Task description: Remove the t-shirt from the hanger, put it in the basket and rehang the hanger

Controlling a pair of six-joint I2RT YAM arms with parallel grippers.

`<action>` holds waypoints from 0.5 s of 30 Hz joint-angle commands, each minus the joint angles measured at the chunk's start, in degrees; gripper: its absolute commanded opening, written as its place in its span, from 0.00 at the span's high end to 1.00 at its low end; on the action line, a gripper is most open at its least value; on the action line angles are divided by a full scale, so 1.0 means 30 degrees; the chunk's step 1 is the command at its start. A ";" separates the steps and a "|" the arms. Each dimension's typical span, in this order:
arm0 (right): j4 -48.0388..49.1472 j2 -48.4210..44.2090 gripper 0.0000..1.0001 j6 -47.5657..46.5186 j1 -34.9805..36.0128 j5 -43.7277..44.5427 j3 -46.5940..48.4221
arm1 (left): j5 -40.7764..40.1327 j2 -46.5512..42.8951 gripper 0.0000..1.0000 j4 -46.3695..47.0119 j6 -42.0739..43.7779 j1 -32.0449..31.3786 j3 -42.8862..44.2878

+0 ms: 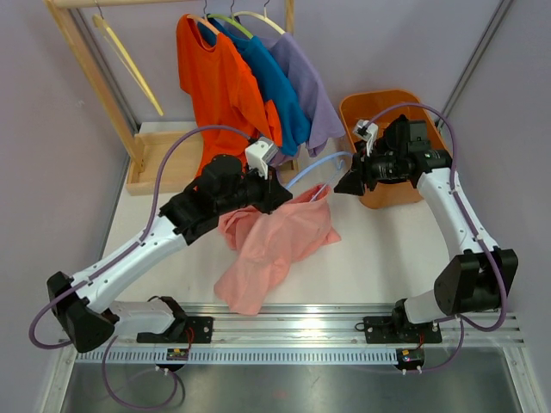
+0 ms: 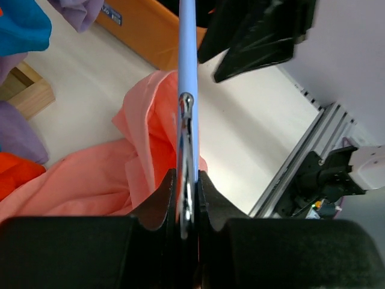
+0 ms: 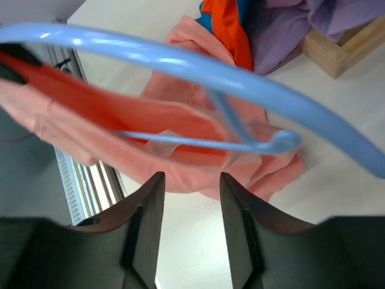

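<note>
Salmon t-shirt [image 1: 267, 249] hangs below the left gripper [image 2: 187, 186], clenched on the blue hanger [image 3: 180, 63], whose bar crosses ahead of the released right gripper [image 3: 191, 186].

I see a pale, off-white counter [image 1: 379, 258] running back from the ribbed metal rail [image 1: 301, 323] at its near edge. A salmon-pink t-shirt [image 1: 267, 249] lies crumpled near the middle, its lower end close to the rail. An orange basket [image 1: 379, 99] sits at the back right. The wooden rack base [image 1: 159, 172] stands at the back left, its right end close to the basket.
</note>
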 commanded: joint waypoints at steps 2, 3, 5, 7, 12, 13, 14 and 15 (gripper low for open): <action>-0.6287 -0.1690 0.46 -0.8099 -0.0205 -0.1042 0.1591 | 0.1956 0.0408 1.00 0.1677 0.1565 0.1085 0.1479; -0.7173 -0.1839 0.44 -0.9074 -0.0234 -0.1041 0.1736 | 0.2135 0.0612 1.00 0.1649 0.1682 0.1464 0.1509; -0.9801 -0.2161 0.42 -1.1733 -0.0234 -0.1274 0.1971 | 0.3301 0.0906 1.00 0.1561 0.2266 0.1992 0.1683; -1.1364 -0.2192 0.39 -1.3323 -0.0234 -0.1712 0.2760 | 0.4734 0.1549 1.00 0.0715 0.3432 0.2141 0.2035; -1.3334 -0.1696 0.29 -1.7019 -0.0205 -0.3851 0.5303 | 0.7729 0.2576 1.00 -0.1451 0.7327 0.2142 0.2973; -1.3363 -0.1433 0.26 -1.7284 -0.0176 -0.4057 0.5805 | 0.8081 0.2751 1.00 -0.1747 0.7773 0.2142 0.3119; -1.3393 -0.0851 0.24 -1.7693 -0.0205 -0.4378 0.6361 | 0.8259 0.2869 1.00 -0.2011 0.8183 0.2142 0.3236; -1.3625 -0.0468 0.24 -1.8132 -0.0147 -0.4468 0.7585 | 0.8347 0.2957 1.00 -0.2478 0.8535 0.2142 0.3557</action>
